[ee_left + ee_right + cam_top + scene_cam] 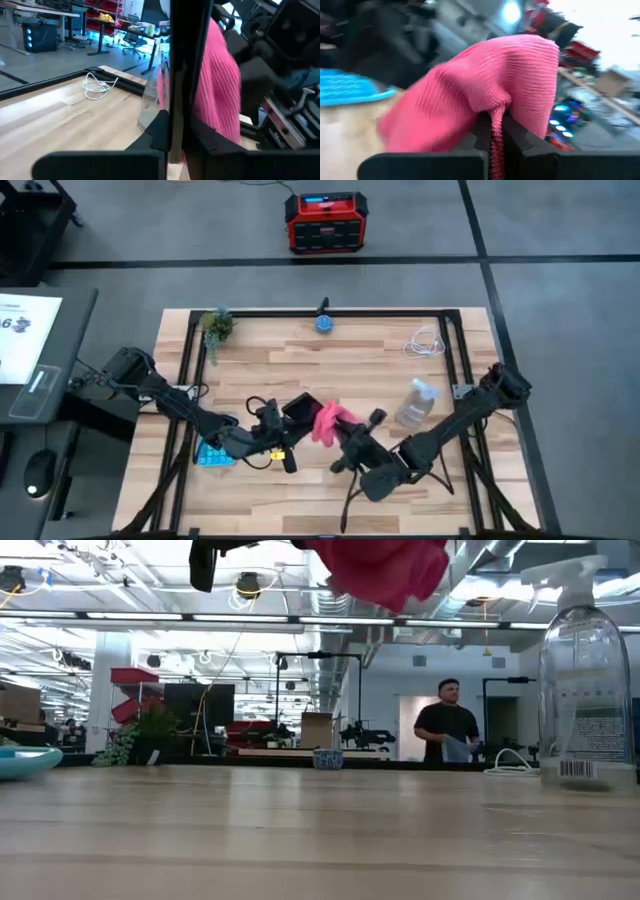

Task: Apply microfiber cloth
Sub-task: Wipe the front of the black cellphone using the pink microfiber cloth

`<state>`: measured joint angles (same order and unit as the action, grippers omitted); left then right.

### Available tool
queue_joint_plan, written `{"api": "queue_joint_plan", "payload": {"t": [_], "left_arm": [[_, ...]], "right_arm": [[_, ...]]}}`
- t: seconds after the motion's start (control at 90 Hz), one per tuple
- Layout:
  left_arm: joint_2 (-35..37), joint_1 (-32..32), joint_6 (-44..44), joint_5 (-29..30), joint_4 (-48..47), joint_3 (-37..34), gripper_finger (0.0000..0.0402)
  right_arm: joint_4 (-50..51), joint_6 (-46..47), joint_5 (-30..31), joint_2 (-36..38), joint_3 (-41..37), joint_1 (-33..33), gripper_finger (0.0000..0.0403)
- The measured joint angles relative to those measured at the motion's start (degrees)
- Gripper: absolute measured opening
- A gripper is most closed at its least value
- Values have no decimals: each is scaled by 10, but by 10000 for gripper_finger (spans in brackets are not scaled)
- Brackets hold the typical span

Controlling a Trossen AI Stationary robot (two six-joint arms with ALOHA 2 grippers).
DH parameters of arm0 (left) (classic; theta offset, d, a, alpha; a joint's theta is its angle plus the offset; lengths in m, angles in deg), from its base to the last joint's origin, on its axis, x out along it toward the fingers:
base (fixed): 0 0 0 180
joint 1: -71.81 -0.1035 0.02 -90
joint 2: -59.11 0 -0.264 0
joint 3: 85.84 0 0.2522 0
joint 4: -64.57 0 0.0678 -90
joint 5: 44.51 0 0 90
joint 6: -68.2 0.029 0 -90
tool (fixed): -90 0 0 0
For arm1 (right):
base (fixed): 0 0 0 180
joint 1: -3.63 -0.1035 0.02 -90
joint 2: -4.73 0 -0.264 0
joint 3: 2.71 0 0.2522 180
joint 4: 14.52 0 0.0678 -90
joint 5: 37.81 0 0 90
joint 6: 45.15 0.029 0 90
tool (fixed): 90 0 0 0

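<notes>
Where the high view looks down, one pink microfiber cloth (326,421) hangs above mid-bench, between the left tool (297,410), clamped on one black phone (298,408), and the right tool (345,427). Low view: one spray bottle (585,680), its label unreadable. Right wrist view: ribbed cloth pinched between closed fingers (516,137).

A lab: workbenches (45,12), red parts shelves (135,690), ceiling strip lights (190,616).

Spray bottle (416,402), white cable (425,343), small plant (216,326) and blue tray (213,454) on the table (300,490)
</notes>
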<state>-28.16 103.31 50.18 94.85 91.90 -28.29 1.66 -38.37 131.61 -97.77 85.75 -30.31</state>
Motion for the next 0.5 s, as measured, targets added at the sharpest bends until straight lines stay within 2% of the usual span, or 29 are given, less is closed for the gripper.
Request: {"api": "queue_joint_plan", "payload": {"t": [0.078, 0.167, 0.4, 0.5], "left_arm": [[0, 0, 4, -1, 1, 0, 9], [0, 1, 8, 2, 0, -1, 9], [-1, 0, 11, 8, 5, -1, 9], [-1, 1, 13, 11, 5, -1, 9]], "right_arm": [[1, 18, -18, 1, 0, 1, 0], [3, 31, -70, 2, 0, 10, 0], [-10, 37, -240, 2, 0, 40, 0], [-11, 35, -266, 2, 0, 47, 0]]}}
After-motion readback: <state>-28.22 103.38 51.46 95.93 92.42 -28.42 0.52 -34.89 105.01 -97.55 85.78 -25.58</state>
